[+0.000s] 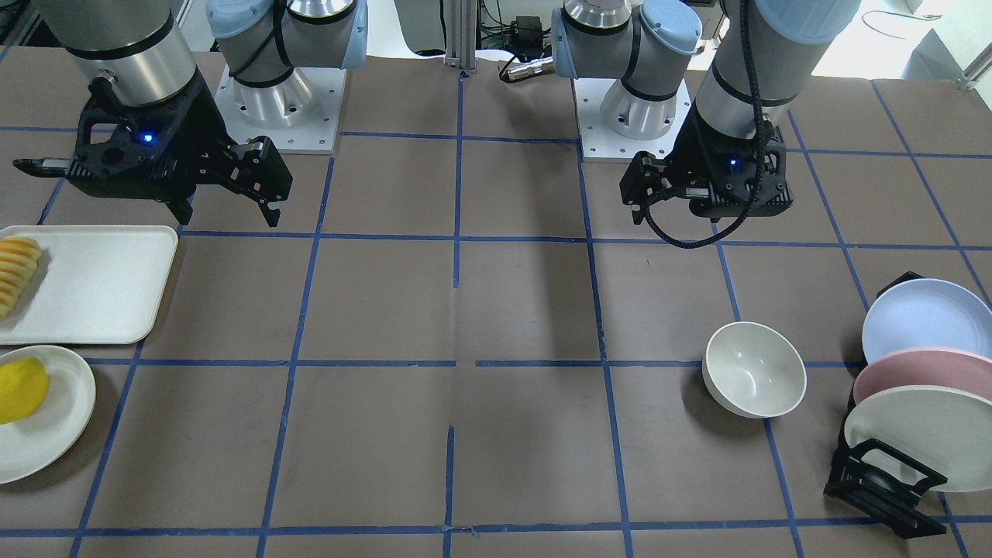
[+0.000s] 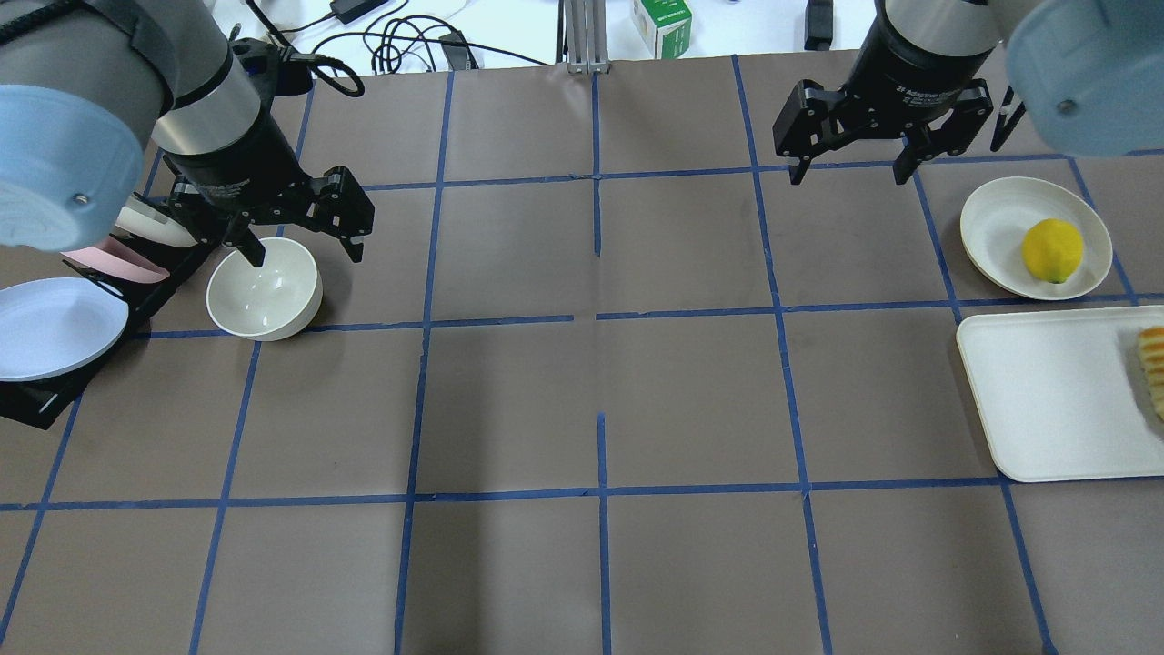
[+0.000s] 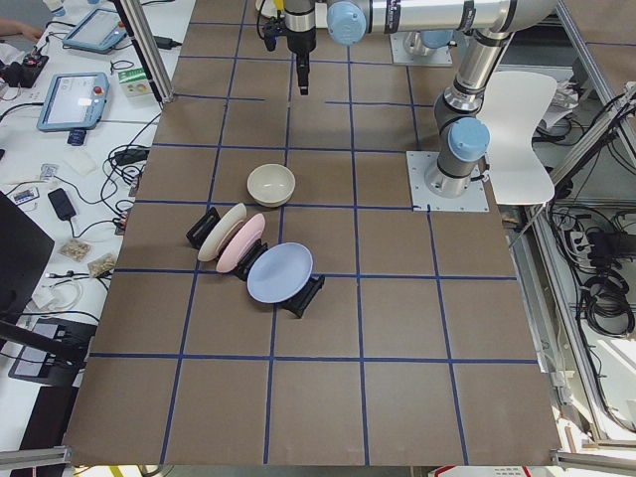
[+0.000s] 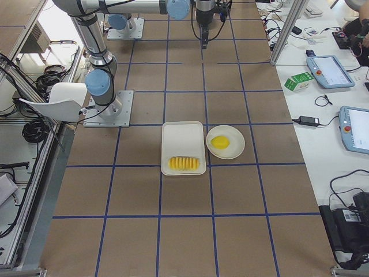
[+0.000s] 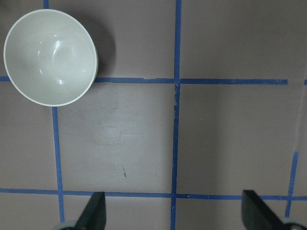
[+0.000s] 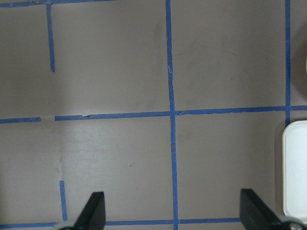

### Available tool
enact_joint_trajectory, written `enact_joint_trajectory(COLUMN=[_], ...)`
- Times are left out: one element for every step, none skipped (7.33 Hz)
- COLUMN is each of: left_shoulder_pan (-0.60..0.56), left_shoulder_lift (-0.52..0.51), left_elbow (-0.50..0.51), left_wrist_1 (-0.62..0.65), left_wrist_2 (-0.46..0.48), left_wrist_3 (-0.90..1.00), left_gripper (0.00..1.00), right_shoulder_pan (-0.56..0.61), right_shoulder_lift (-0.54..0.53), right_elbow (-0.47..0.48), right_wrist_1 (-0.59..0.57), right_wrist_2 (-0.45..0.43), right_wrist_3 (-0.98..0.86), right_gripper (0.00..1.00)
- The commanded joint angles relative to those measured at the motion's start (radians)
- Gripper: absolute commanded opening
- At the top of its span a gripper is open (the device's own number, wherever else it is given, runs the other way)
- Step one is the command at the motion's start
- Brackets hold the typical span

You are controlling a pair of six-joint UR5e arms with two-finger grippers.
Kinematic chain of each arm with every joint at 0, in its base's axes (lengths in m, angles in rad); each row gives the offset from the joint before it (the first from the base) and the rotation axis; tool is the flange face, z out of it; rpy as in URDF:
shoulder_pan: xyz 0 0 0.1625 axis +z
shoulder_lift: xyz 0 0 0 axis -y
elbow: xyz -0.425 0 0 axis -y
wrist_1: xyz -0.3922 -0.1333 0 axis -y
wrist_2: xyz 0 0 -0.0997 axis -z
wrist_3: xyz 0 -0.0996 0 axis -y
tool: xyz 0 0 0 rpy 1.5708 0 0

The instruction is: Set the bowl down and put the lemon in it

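Observation:
The off-white bowl (image 2: 264,289) stands upright and empty on the table at my left, next to the plate rack; it also shows in the left wrist view (image 5: 50,57), at the top left. My left gripper (image 2: 302,247) hangs open and empty above the table, beside the bowl and apart from it. The yellow lemon (image 2: 1053,250) lies on a flat white plate (image 2: 996,218) at my right. My right gripper (image 2: 851,169) is open and empty, held high, nearer me than the plate and inward of it. Its open fingertips (image 6: 94,211) show bare table between them.
A black rack (image 2: 36,396) holds a blue plate (image 2: 55,327), a pink one and a white one at the far left. A white tray (image 2: 1055,391) with ridged yellow-orange sliced food (image 2: 1153,364) lies nearer me than the lemon's plate. Blue tape lines cross the brown table.

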State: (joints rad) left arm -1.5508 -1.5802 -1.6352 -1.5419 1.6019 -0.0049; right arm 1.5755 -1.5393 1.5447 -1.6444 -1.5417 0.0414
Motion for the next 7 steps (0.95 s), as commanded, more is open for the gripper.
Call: enact_joint_trajectory(left_shoulder_pan=[0.0,0.0,0.0,0.0,0.0,0.0,0.0], left_shoulder_lift=[0.0,0.0,0.002,0.002,-0.001,0.005,0.005], left_elbow=[0.0,0.0,0.001,0.001,0.001,0.0,0.0], left_wrist_1=[0.0,0.002,0.002,0.002,0.003,0.003,0.002], left_wrist_2=[0.0,-0.002,-0.003,0.0,0.0,0.004,0.003], left_wrist_3=[-0.001,-0.001,-0.001,0.0,-0.001,0.0,0.002], left_gripper=[1.0,1.0,1.0,1.0,1.0,1.0,1.0], right_shoulder_pan=[0.001,0.001,0.0,-0.015,-0.058,-0.166,-0.283], right_shoulder_lift=[0.001,-0.001,0.001,0.007,0.014,0.022,0.05], right_elbow=[0.0,0.0,0.0,-0.011,-0.008,0.001,0.003], right_wrist_1=[0.0,0.0,0.0,0.001,-0.006,-0.005,0.0], right_wrist_2=[0.0,0.0,0.0,0.0,-0.015,-0.015,-0.014], right_wrist_3=[0.0,0.0,-0.001,-0.027,-0.099,-0.151,-0.237], right_gripper=[1.0,1.0,1.0,1.0,1.0,1.0,1.0])
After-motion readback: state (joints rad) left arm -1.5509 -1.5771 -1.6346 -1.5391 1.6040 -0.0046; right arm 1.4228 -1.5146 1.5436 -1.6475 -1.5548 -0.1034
